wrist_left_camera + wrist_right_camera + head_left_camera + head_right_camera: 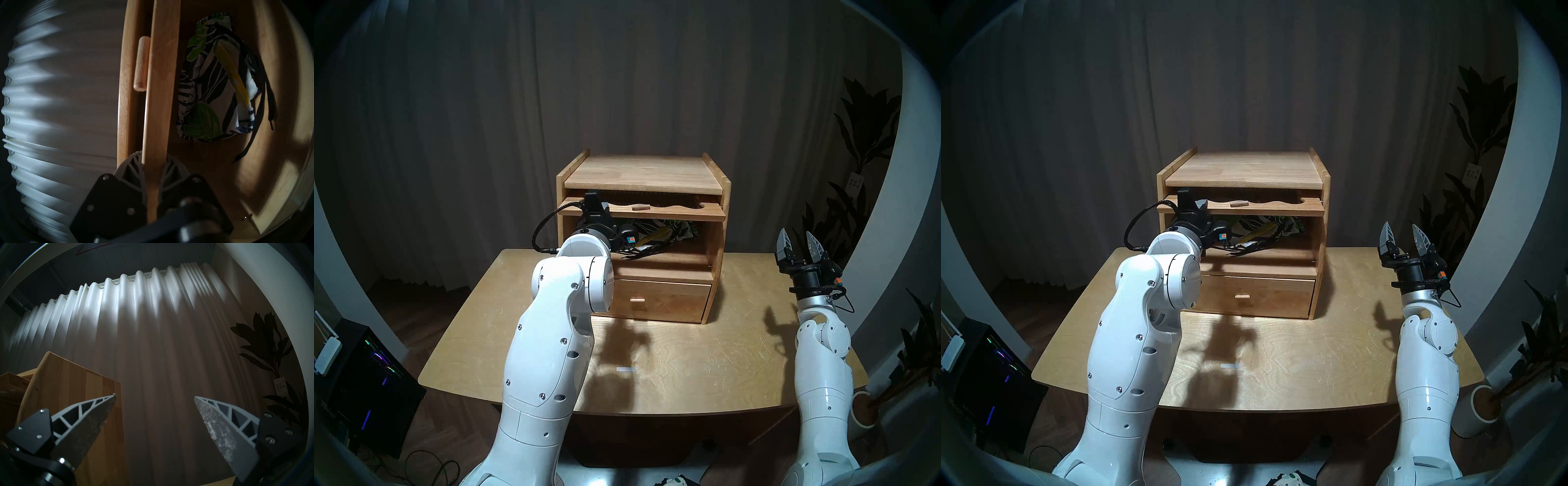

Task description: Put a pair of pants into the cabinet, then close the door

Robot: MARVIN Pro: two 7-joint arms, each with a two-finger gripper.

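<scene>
Left claw [153, 171] clamps the raised door [161, 84]; one pants [212, 88] beyond it (inside cabinet [717, 244]). Right claw [155, 412] released.

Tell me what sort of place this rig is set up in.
Probably a staged home-like room used as a robot test space. A pleated curtain covers the whole back wall, a potted plant stands at the right, and a lit computer case sits on the floor beside the wooden table.
</scene>
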